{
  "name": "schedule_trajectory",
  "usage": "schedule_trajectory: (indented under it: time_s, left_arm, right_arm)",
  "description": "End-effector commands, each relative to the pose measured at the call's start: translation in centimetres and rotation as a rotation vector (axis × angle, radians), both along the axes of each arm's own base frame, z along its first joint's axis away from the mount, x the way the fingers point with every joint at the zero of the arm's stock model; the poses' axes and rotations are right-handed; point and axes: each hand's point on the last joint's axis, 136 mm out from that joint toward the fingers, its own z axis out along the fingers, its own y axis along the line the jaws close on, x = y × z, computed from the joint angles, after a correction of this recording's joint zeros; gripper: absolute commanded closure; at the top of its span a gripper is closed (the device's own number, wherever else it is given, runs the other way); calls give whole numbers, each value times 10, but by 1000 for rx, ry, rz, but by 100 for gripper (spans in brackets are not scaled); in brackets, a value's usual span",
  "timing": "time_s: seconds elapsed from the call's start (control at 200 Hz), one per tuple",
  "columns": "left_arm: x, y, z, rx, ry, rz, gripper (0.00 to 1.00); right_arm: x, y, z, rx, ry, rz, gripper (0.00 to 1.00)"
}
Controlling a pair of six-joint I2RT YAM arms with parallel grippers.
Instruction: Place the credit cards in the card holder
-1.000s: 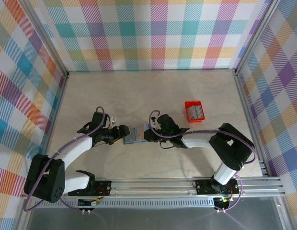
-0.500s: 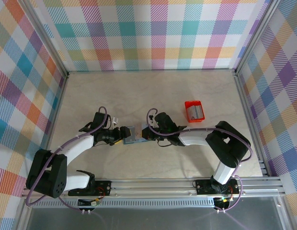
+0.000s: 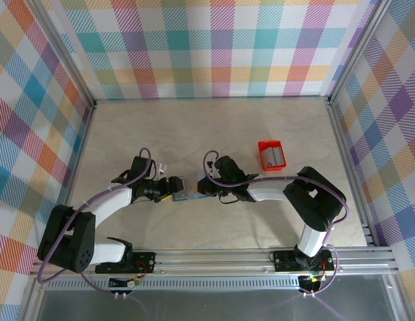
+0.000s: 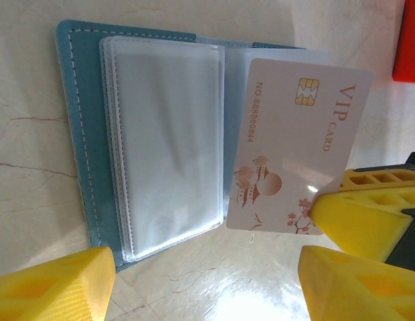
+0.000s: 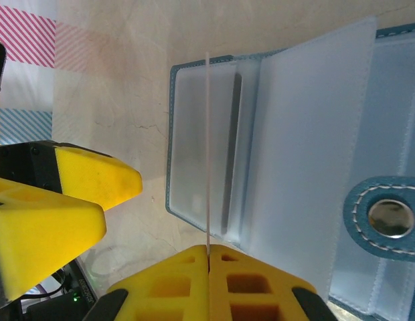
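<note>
Pinching 1 VIP credit card by 1 corner, right gripper is clenched on it, card edge-on over the open card holder, mid bench, left of red tray. Left gripper spread wide, empty, at holder's left. Card looks light, stiff, slick: edge pinch OK. Clear pockets floppy, prob. need steadying.

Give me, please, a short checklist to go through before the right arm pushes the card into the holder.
1. Grip on the card: ok, the right pincer is shut on its edge.
2. Is the card holder open: ok, clear pockets are exposed.
3. Is the left pincer free: ok, open, holding nothing.
4. Is the card inside a pocket: not ok, its printed face shows uncovered.
5. Is the card edge lined up with a pocket mouth: cannot tell.
</note>
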Motion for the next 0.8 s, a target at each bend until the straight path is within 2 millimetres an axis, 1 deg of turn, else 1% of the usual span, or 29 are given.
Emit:
schedule_trajectory:
  time_s: [0.0,0.245,0.795]
  left_arm:
    - [7,-2,6,-17,-32,-16,28]
    - [8,-1,5,-16,-35,-12,28]
    - [11,-2,3,-15,-28,-12,28]
  right_arm:
    - [1,2,-2,14,23,7,100]
    - [2,-3,-5,-3,36,2,100]
    - [3,-1,-9,9,64,13,100]
